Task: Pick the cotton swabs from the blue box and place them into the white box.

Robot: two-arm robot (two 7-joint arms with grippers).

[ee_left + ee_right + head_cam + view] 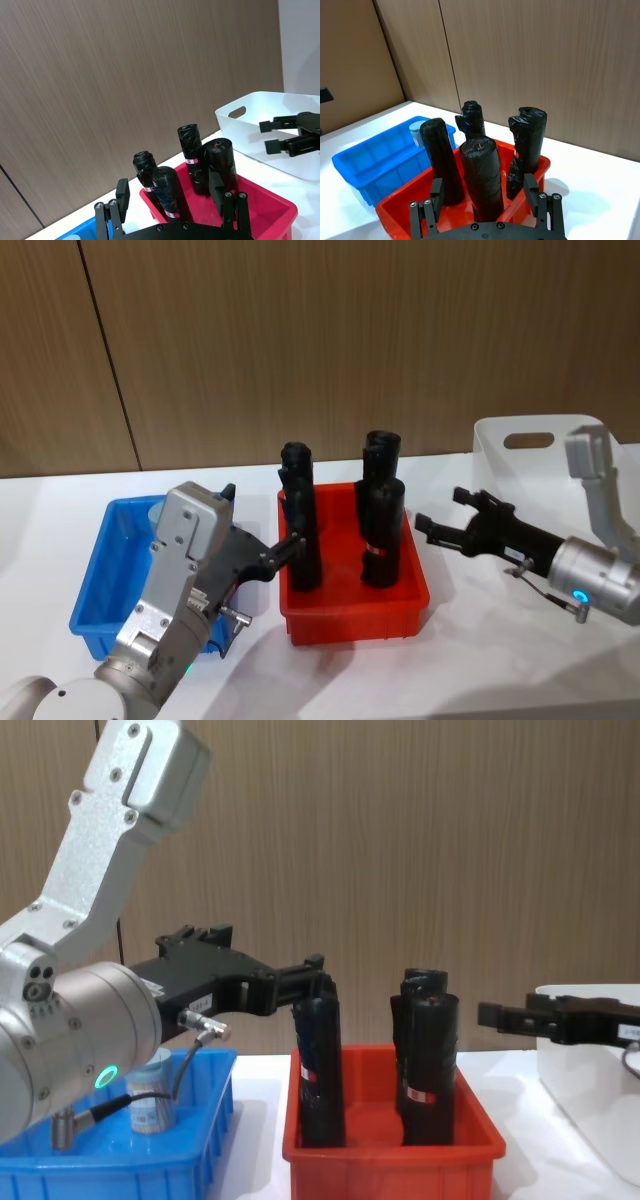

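Observation:
One cotton swabs jar (416, 131), clear with a pale blue lid, stands in the far corner of the blue box (95, 570) on the left; it also shows as a jar (150, 1105) from the chest. My left gripper (262, 520) hovers open and empty above the blue box's right edge, next to the red bin. Between the red bin and the white box (530, 465) at far right, my right gripper (445, 512) hangs open with nothing in it. Its fingertips (436, 190) stand wide apart.
A red bin (350, 615) in the middle holds several tall black cylinders (382, 530) with red-white labels. A wooden wall panel runs behind the white table. Bare table lies in front of the bins.

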